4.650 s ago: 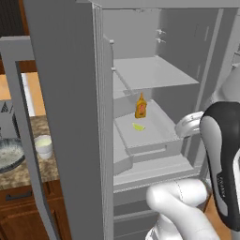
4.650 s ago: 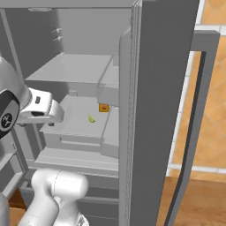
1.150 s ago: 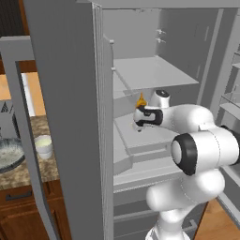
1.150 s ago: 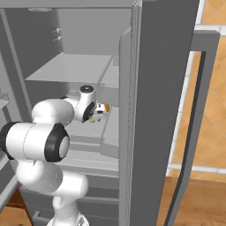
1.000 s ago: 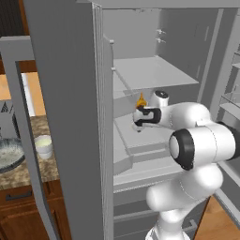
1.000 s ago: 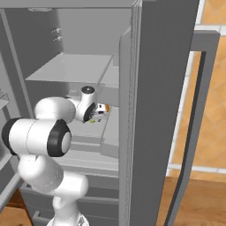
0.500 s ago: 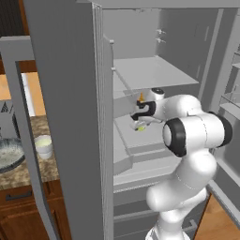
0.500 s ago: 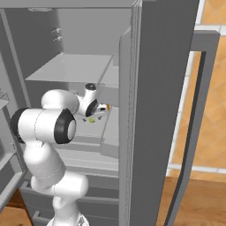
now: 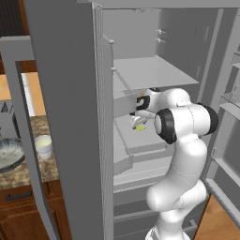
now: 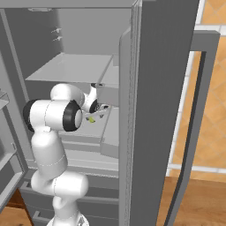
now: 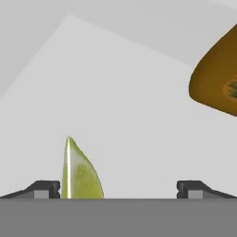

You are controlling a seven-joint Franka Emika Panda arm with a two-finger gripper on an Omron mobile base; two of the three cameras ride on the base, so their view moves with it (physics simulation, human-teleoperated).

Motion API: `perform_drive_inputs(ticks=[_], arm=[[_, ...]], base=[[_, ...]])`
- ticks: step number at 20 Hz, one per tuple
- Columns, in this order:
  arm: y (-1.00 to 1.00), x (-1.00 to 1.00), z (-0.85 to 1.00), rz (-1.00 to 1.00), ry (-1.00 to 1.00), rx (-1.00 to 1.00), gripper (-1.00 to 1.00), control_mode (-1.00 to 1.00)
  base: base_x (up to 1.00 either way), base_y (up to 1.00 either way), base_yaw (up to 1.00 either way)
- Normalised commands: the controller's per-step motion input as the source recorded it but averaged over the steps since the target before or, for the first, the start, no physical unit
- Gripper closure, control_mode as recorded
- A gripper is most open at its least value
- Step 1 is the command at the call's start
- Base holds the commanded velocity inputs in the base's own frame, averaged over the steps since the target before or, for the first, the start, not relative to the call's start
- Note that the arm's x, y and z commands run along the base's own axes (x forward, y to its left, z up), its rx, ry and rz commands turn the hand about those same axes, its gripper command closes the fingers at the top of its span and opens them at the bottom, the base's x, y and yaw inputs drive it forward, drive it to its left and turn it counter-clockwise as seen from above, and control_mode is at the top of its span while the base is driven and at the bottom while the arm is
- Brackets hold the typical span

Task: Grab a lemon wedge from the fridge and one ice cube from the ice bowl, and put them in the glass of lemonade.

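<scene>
The grey fridge [image 9: 70, 93] stands open, and my arm reaches in over its middle shelf. The lemon wedge [image 11: 79, 173], a small yellow-green crescent, lies on the white shelf tray. It sits between my fingertips [image 11: 44, 189], much nearer the left one. My gripper [image 11: 118, 190] is open around it, and nothing is gripped. From the base, the wedge [image 9: 139, 128] peeks out just under the hand [image 9: 137, 123]; it is also the lemon wedge [image 10: 92, 119] below the gripper [image 10: 98, 112]. On the counter to the left stand the ice bowl [image 9: 8, 154] and the glass of lemonade [image 9: 43, 146].
An orange-yellow bottle [image 11: 215, 78] stands close on the shelf, right of the wedge. The fridge's left door [image 9: 28, 140] hangs open between the shelf and the counter. The right door [image 10: 194, 114] is open too. A shelf [image 9: 150, 72] lies above the hand.
The hand has pushed further in and down toward the tray, closing in on the wedge. In the base views the orange bottle is now mostly hidden behind the hand. The jaws stayed wide.
</scene>
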Motion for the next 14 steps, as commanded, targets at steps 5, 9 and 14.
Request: perform_drive_inputs(ticks=[5,9,14], arm=[[0.13,-0.10,-0.09,0.03,0.00,0.00,-1.00,-1.00],[0.09,0.00,-0.41,0.01,0.00,0.00,-1.00,-1.00],[0.05,-0.04,-0.32,0.01,0.00,0.00,-1.00,-1.00]], base=[[0.00,0.00,0.00],[0.00,0.00,0.00],[0.00,0.00,0.00]])
